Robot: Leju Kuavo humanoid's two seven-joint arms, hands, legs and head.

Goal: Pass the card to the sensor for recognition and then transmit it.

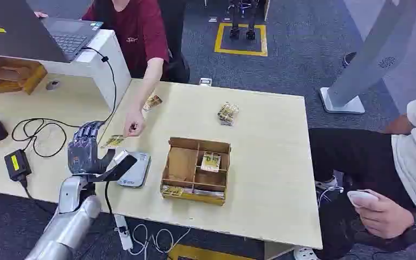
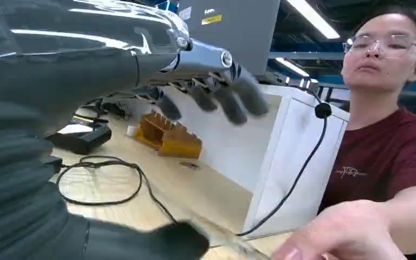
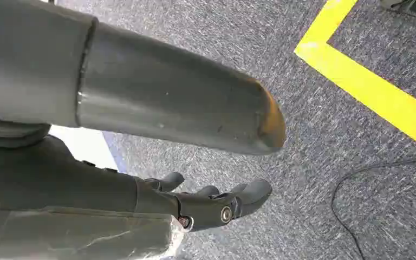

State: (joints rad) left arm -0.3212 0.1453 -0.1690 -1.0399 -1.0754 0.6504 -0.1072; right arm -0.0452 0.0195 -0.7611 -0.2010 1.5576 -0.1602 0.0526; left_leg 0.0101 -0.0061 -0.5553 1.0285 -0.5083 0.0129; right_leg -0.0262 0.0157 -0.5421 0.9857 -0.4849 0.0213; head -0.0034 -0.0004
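— While the left hand (image 1: pixel 88 147) stands raised over the table edge, is it holding anything?
— Nothing; its fingers are spread and unclenched. The card (image 1: pixel 114 141) is just beside them, held up in the fingertips of the person's hand (image 1: pixel 133 123).
— And the sensor?
— The grey pad (image 1: pixel 136 169) on the table (image 1: pixel 265 162), right beside the robot's thumb.
— What could go wrong?
— Likely a fumbled handover: if the robot closes before the person lets go, the thin card may slip flat or get tugged, or fingers could collide.
— The right hand (image 3: pixel 211 203)?
— Hanging above the carpet, loosely curled around nothing.
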